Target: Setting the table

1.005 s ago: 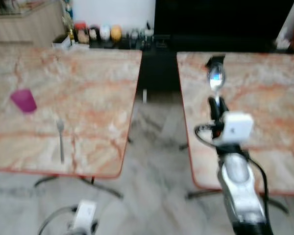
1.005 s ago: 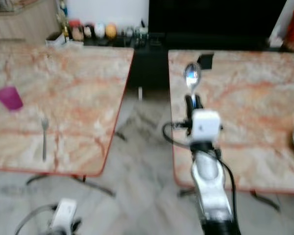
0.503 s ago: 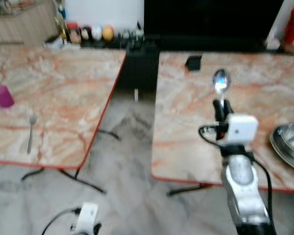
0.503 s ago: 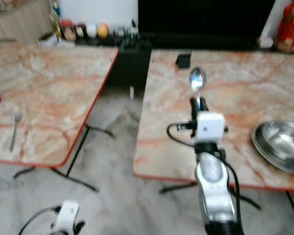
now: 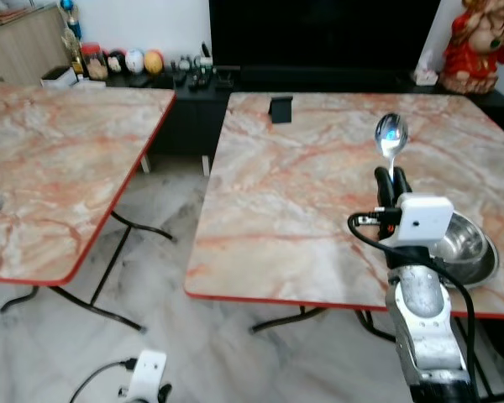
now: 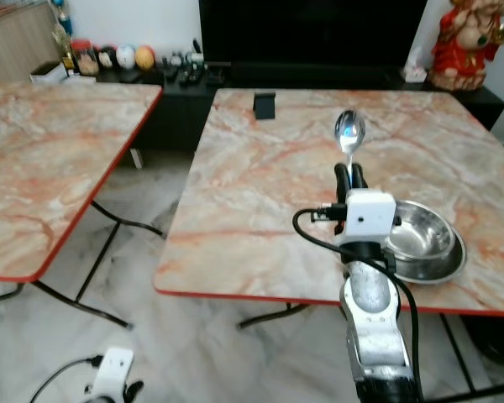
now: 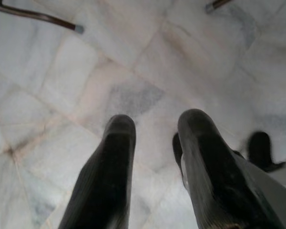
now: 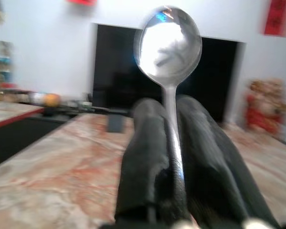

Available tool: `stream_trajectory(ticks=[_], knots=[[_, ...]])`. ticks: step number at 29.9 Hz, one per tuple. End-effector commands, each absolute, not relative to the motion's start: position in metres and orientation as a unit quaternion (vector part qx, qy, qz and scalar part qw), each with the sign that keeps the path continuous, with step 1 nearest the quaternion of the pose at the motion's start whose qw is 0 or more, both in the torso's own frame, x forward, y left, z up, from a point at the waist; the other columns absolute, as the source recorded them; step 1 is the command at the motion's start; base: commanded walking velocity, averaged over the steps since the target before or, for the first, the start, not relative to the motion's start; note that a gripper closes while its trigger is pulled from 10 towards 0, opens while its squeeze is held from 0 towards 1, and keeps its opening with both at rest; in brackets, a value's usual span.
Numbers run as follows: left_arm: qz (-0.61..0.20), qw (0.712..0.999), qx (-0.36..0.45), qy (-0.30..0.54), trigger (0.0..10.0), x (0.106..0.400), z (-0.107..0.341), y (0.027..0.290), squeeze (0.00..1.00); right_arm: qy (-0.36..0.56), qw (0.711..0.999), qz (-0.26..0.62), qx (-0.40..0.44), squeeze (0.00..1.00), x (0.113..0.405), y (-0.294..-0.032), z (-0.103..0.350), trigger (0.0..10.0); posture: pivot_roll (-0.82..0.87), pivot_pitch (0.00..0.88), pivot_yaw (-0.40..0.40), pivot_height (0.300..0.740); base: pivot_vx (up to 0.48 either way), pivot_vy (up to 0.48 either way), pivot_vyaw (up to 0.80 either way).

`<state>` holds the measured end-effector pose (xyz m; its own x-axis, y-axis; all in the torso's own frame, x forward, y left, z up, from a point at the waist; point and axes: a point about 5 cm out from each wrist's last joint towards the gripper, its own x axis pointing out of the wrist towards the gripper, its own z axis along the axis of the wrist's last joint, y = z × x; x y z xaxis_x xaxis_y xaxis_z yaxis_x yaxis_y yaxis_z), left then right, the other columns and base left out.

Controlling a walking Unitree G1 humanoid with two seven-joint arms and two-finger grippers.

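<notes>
Spoon [image 6: 349, 133], one, pinched upright in right gripper [image 6: 349, 175] above right counter [image 6: 260, 193]. Steel bowl [image 6: 424, 250], one, set on same counter near front edge. Counters, two. Left gripper [image 7: 155, 129] spread, hung over floor [image 7: 62, 71].

Two marble-topped tables [image 5: 336, 201] on pale marble floor [image 5: 160, 277]; black TV [image 5: 319, 34] and white wall [image 5: 143, 21] at twelve o'clock.
</notes>
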<state>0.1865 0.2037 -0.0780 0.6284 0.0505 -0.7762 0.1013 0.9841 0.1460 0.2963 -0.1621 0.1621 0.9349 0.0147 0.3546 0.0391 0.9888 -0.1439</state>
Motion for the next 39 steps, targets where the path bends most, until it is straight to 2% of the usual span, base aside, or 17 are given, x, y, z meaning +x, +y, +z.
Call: stream_trajectory(ticks=[1, 15, 39], knots=[[-0.021, 0.897, 0.092, 0.431, 10.0, 0.188, -0.078, 0.201, 0.00, -0.188, 0.979, -0.015, -0.079, 0.00, 0.297, -0.168, 0.168, 10.0, -0.01, 0.000, -0.007, 0.731, 0.000, -0.334, 0.00], [-0.024, 0.897, 0.091, 0.431, 10.0, 0.189, -0.078, 0.198, 0.00, -0.186, 0.979, -0.012, -0.082, 0.00, 0.299, -0.168, 0.168, 10.0, -0.01, 0.000, -0.013, 0.731, 0.000, -0.320, 0.00], [-0.013, 0.897, 0.076, 0.434, 10.0, 0.187, -0.079, 0.201, 0.00, -0.184, 0.978, -0.042, -0.091, 0.00, 0.302, -0.185, 0.172, 10.0, 0.00, 0.000, -0.013, 0.731, 0.000, 0.000, 0.00]])
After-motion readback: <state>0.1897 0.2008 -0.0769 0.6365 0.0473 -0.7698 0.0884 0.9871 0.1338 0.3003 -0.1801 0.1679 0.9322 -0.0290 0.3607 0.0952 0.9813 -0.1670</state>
